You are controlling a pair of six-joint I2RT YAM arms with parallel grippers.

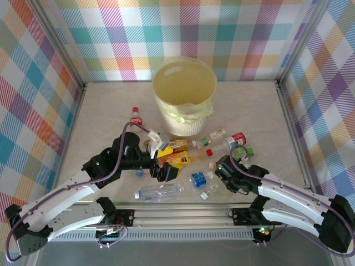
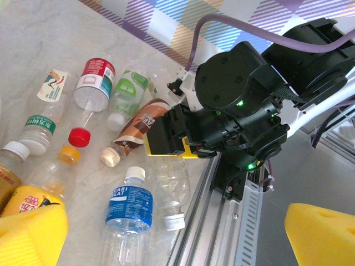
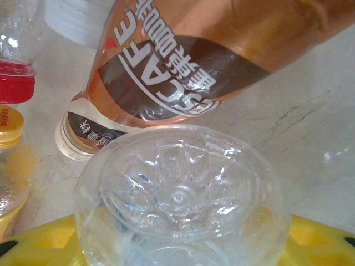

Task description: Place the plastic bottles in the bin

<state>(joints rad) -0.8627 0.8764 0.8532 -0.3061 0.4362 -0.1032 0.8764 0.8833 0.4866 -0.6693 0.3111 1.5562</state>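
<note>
The bin stands at the back middle, pale yellow with a bag liner. Several plastic bottles lie in front of it. My right gripper has its yellow fingers against both sides of a clear bottle, whose base faces the camera. Seen from the left wrist, the right gripper sits over that clear bottle, whose white cap points at the rail. My left gripper is open, its yellow pads wide apart above a yellow-label bottle. From above, the left gripper hovers over the pile.
A brown coffee bottle lies just beyond the held bottle. Red-label and green-label bottles lie further out. A red-capped bottle stands left of the bin. The metal rail runs along the near edge.
</note>
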